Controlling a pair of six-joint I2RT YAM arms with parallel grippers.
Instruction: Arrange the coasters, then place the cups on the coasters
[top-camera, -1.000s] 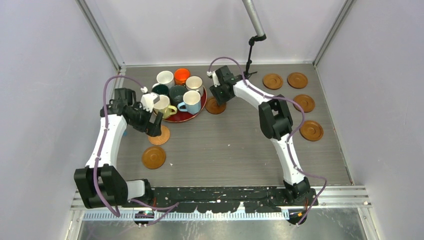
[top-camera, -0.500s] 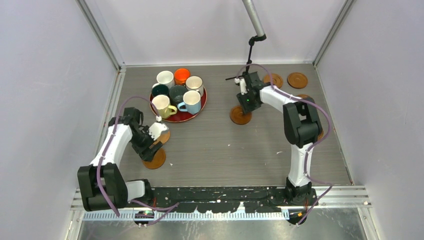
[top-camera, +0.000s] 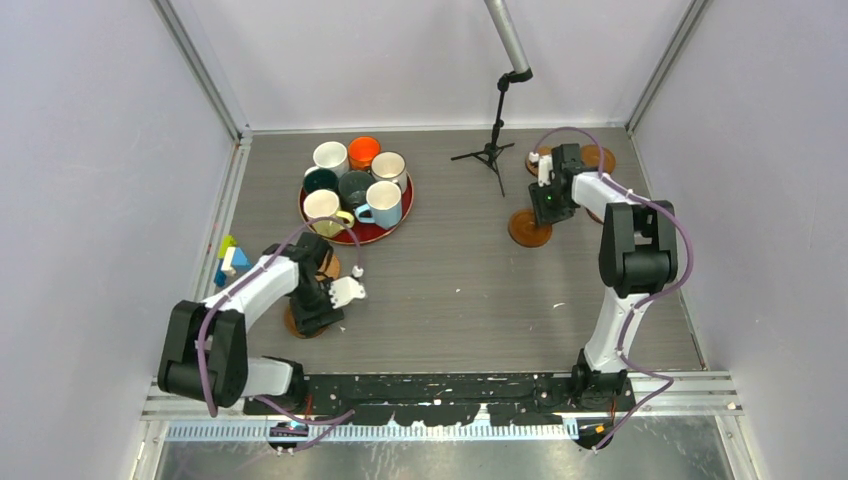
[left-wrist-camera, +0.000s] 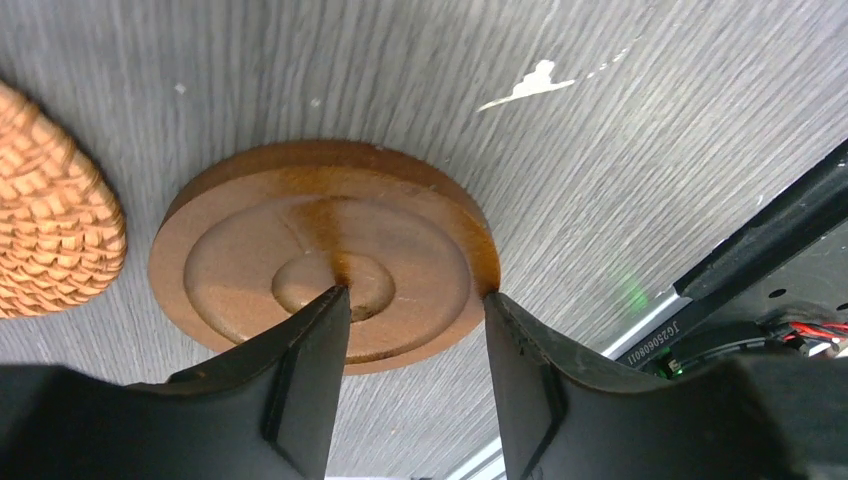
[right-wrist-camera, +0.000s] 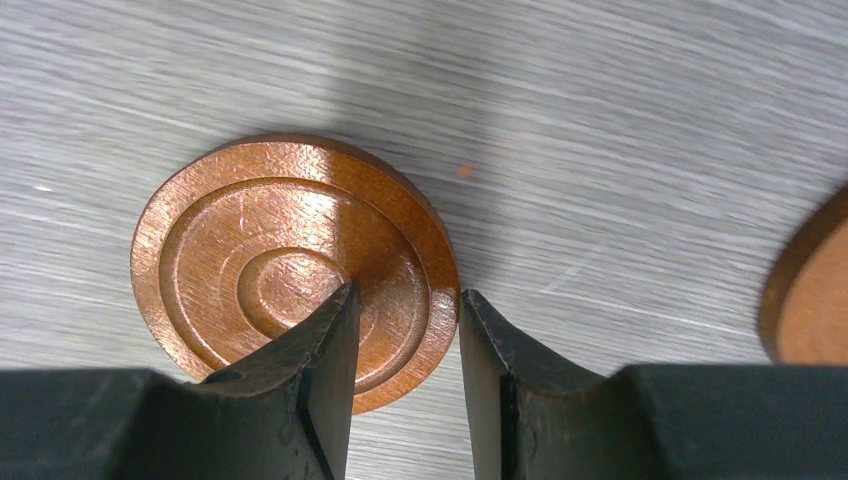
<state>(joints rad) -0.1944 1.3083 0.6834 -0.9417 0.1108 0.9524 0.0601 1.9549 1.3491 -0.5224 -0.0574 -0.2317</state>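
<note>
Grey walls stand around a grey wood table (top-camera: 450, 300). At the back left sits a red tray (top-camera: 385, 232) with all seven cups (top-camera: 355, 187) on it, close together.

Near the front left, the left gripper (left-wrist-camera: 414, 300) points down at the left coaster (left-wrist-camera: 260, 260), which lies flat on the table. The pincer is about half shut. One finger touches the middle of the coaster and the other touches its outer edge, so it pinches that side. A woven coaster (left-wrist-camera: 50, 210) lies just beside it.

At the back right, well apart from the tray, the right gripper (right-wrist-camera: 407, 292) pinches the right coaster (right-wrist-camera: 250, 240) the same way, with one finger on the middle and one at the edge. This pincer is also about half shut. Another coaster (right-wrist-camera: 810, 290) lies near it.

A small black tripod (top-camera: 490, 152) stands at the back. Some colored blocks (top-camera: 228, 262) lie by the left wall.
</note>
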